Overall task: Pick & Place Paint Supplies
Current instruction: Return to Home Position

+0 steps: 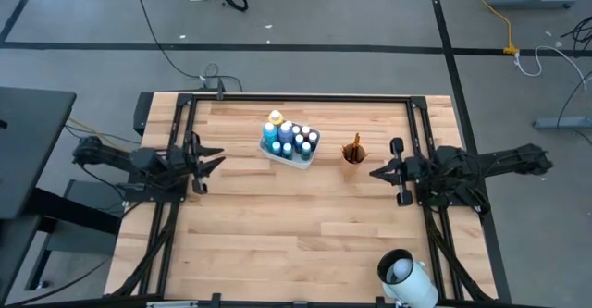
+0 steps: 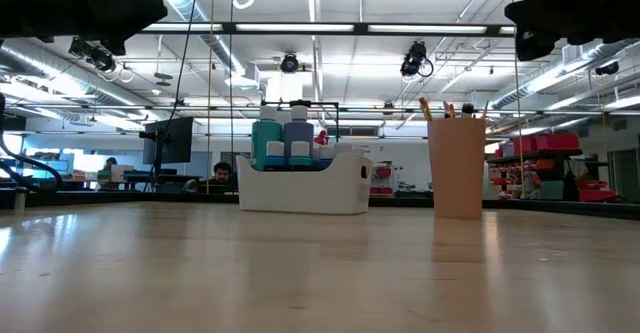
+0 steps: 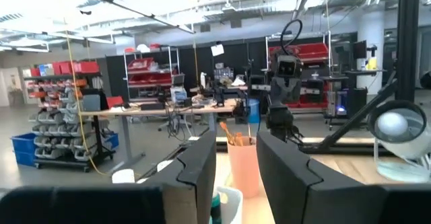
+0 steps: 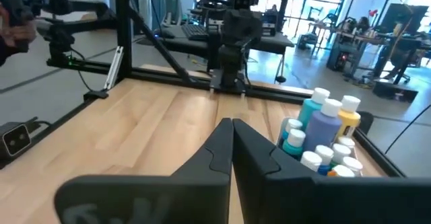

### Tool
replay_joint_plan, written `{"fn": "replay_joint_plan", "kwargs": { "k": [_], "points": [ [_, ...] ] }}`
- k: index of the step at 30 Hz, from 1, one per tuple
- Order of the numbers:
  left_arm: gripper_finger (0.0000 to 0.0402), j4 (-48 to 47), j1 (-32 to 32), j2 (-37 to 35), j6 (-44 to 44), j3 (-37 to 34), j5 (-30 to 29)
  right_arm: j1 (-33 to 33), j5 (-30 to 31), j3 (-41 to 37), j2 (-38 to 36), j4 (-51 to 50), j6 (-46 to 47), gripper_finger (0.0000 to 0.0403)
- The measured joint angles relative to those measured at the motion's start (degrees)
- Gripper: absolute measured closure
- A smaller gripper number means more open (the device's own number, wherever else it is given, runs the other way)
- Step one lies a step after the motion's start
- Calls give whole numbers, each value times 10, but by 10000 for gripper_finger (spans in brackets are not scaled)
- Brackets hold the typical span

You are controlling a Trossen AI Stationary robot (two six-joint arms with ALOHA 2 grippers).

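Several small paint bottles [image 1: 289, 140] in blue, teal and yellow with white caps stand upright in a white tray [image 1: 302, 161] at the table's far middle; they also show in the low view [image 2: 285, 138] and the right wrist view [image 4: 323, 136]. Brown-handled paintbrushes [image 1: 354, 143] stand in an orange-brown cup [image 1: 353, 155] just right of the tray. My left gripper [image 1: 218, 160] hovers open, left of the tray, pointing toward it [image 3: 236, 170]. My right gripper [image 1: 373, 171] is shut [image 4: 232, 150], right of the cup and raised above the table.
A black frame rail [image 1: 296, 98] runs along the table's far edge, with more rails down both sides. A white round device [image 1: 404, 276] sits at the near right corner. Bare wood [image 1: 287, 234] fills the near half of the table.
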Motion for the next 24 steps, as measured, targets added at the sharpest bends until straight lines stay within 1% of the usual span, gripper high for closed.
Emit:
{"fn": "replay_joint_plan", "kwargs": {
  "k": [4,8,16,21,24],
  "points": [
    [285,-62,0,-50,-13,0,-1,0,9,0,-28,-21,2,395],
    [285,-73,0,-50,-11,0,0,0,16,0,-55,-44,2,395],
    [285,-78,0,-51,-4,0,-26,0,16,0,-112,-96,14,395],
    [285,-100,0,-49,-23,0,6,0,16,0,-139,-124,15,395],
    [285,-106,0,-50,-33,0,13,0,16,0,-149,-133,16,395]
  ]
}}
